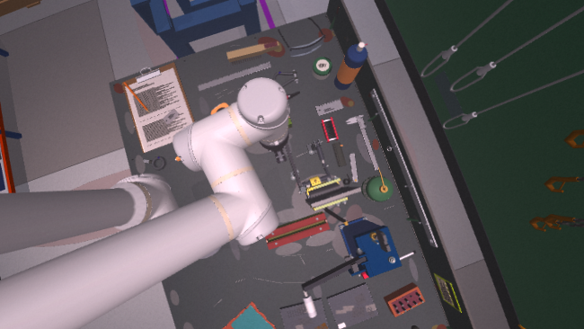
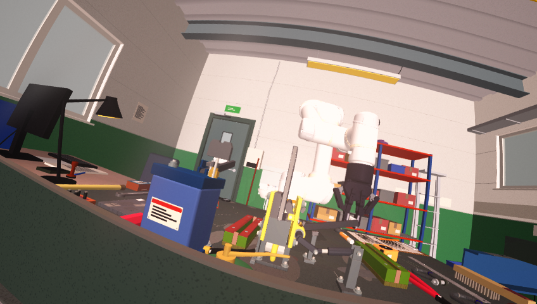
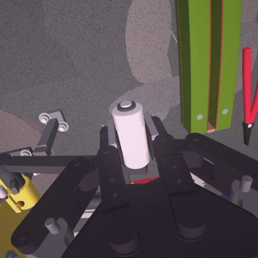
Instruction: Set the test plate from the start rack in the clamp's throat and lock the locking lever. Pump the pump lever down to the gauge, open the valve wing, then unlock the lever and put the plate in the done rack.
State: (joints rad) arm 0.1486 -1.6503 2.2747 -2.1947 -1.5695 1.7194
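At the middle of the workbench stands the yellow clamp [image 1: 325, 191], with the grey test plate [image 2: 287, 181] upright in its throat. The white grip of the locking lever [image 3: 132, 134] is held in my closed gripper [image 3: 133, 145], which is behind the clamp at the end of the lever's dark arm [image 2: 324, 225]. The green rack [image 3: 210, 64] lies just beyond my fingers, with an empty slot. The red rack [image 1: 297, 230] lies in front of the clamp. The blue pump block [image 1: 370, 247] with its long pump lever [image 1: 330, 272] stands nearer the bench front. The yellow valve wing [image 2: 241, 256] sits low by the clamp.
A blue and orange bottle [image 1: 351, 67] stands at the far edge of the bench, across from a clipboard and near a brush [image 1: 251, 51] and a caliper [image 1: 366, 139]. Red-handled pliers [image 3: 248, 91] lie right of the green rack. A brick-like block [image 1: 404, 300] lies near the front.
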